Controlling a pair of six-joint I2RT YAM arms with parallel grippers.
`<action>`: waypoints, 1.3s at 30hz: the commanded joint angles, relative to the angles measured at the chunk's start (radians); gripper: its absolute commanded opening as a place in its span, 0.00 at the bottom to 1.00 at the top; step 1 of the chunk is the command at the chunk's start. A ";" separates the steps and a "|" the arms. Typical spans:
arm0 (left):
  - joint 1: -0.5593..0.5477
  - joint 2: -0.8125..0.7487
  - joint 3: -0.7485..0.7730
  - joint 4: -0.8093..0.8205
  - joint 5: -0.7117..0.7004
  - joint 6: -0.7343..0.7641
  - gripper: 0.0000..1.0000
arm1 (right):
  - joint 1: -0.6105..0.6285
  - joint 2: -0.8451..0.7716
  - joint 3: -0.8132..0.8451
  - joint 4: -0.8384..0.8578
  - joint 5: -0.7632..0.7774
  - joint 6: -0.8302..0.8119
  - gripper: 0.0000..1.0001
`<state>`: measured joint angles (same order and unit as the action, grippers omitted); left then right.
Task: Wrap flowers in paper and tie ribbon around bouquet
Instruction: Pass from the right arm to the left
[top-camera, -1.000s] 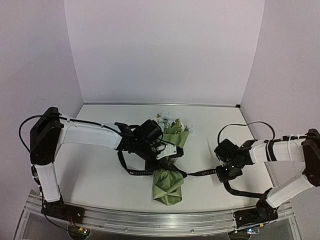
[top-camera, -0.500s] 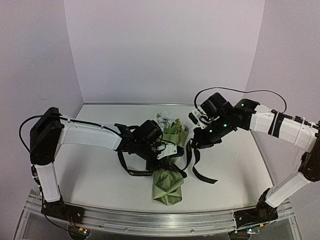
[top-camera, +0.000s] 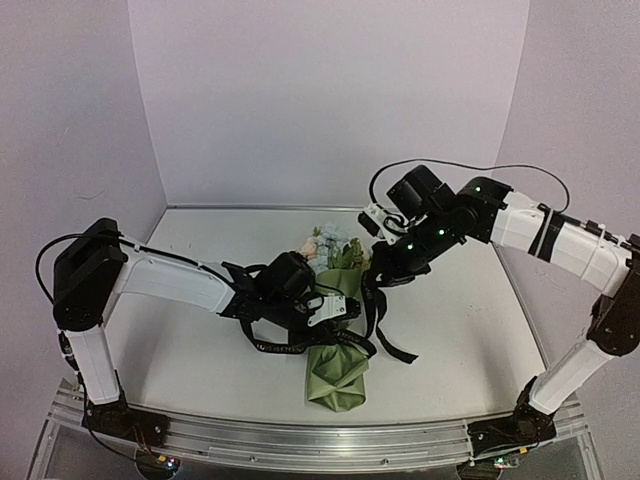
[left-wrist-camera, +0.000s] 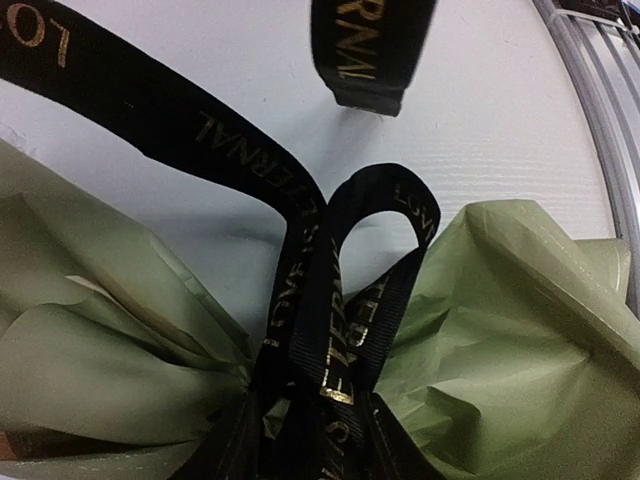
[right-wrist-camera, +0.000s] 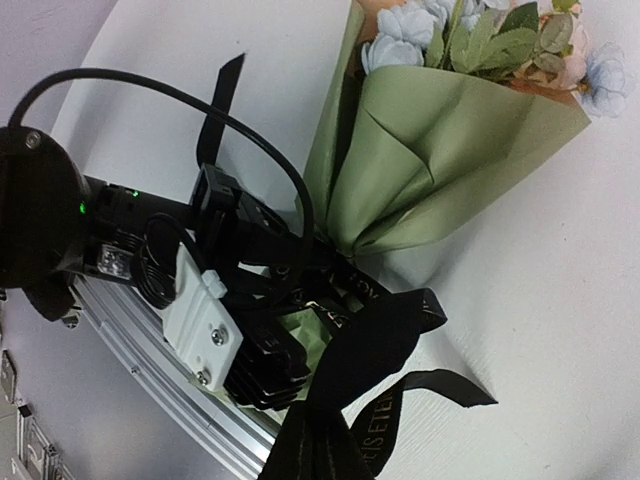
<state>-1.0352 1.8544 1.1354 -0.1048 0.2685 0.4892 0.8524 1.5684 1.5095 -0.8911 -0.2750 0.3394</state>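
The bouquet lies on the table with the olive-green paper (top-camera: 336, 372) pinched at its waist. The flowers (top-camera: 330, 245) point away from me. The black ribbon (top-camera: 383, 335) is looped round that waist. My left gripper (top-camera: 320, 312) sits low over the waist, jaws slightly apart, with ribbon strands (left-wrist-camera: 330, 330) running between them and paper (left-wrist-camera: 500, 320) on both sides. My right gripper (top-camera: 386, 272) hangs above the table right of the bouquet, shut on the ribbon (right-wrist-camera: 390, 330), which drapes down from it. The right wrist view shows the left gripper (right-wrist-camera: 290, 345), the paper cone (right-wrist-camera: 430, 150) and blooms (right-wrist-camera: 470, 30).
An aluminium rail (top-camera: 300, 440) runs along the near table edge, also visible as the rail (left-wrist-camera: 600, 100) close to the bouquet's foot. Lilac walls close in the table on three sides. A black cable (right-wrist-camera: 200, 100) arcs over the left wrist.
My right gripper has carried the ribbon end from the table at the right, up and leftward beside the flowers. The left arm has shifted slightly left and its jaws have eased apart.
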 joint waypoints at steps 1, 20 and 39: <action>-0.004 -0.089 -0.033 0.146 -0.038 -0.028 0.39 | 0.002 0.030 0.073 -0.032 -0.039 -0.019 0.01; 0.115 -0.179 -0.100 0.420 0.185 -0.215 0.54 | 0.001 0.064 0.106 -0.033 -0.223 -0.017 0.01; 0.101 -0.125 -0.030 0.439 0.310 -0.226 0.55 | 0.001 0.057 0.077 -0.052 -0.314 -0.021 0.02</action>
<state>-0.9255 1.7063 1.0394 0.2982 0.5374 0.2698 0.8524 1.6363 1.5772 -0.9296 -0.5326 0.3269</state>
